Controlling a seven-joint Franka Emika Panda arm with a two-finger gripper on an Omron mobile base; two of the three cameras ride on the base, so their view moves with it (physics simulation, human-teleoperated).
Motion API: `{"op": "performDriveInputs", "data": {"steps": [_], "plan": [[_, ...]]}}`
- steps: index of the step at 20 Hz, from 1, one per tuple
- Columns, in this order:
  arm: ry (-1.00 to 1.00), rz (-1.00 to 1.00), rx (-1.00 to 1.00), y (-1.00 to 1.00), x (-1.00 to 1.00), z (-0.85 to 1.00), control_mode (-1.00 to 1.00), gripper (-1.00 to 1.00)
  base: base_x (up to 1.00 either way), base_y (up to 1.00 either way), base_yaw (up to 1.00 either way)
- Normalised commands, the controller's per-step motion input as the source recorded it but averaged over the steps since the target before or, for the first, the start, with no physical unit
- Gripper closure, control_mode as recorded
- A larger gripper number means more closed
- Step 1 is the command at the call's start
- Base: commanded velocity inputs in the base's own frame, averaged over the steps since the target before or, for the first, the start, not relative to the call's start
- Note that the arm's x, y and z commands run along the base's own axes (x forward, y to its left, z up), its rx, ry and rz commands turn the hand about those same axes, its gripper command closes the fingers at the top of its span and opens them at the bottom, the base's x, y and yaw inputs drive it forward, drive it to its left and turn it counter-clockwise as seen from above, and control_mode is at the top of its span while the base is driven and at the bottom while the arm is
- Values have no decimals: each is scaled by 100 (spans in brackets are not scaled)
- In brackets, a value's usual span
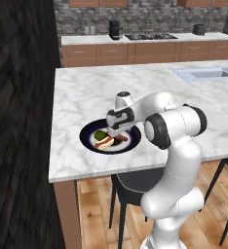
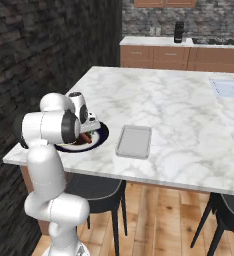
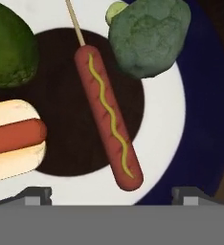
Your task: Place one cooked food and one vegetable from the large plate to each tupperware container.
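Home kitchen: white marble island tabletop (image 1: 86, 92), wooden base cabinets (image 1: 135, 52), black stovetop (image 1: 150, 36), steel sink (image 1: 203, 73), black stools (image 2: 96, 192), stone-brick wall (image 1: 86, 17).

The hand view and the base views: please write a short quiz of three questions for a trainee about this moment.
1. True or false: the sausage on a stick lies on the large plate and carries a wavy line of mustard.
2. Which thing lies on the marble counter beside the large plate in the right base view? A) a rectangular light-grey tray B) a cutting board C) a pan
3. Fill in: the gripper hovers over the plate with its jaws ____.

Key: 1 true; 2 A; 3 open. Also on the plate: a broccoli floret and a hot dog in a bun.
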Motion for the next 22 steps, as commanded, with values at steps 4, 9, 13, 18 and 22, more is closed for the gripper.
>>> {"op": "performDriveInputs", "data": {"steps": [4,9,13,18,22], "plan": [[-1,2,0,-6,24,-44,-100,-100,0,0,0],[-1,4,0,0,20,-53,-100,-100,0,0,0],[1,3,2,0,0,-29,-100,-100,0,0,0],[1,4,0,0,0,-20,-100,100,0,0,0],[7,4,0,0,0,-14,-100,100,0,0,0]]}}
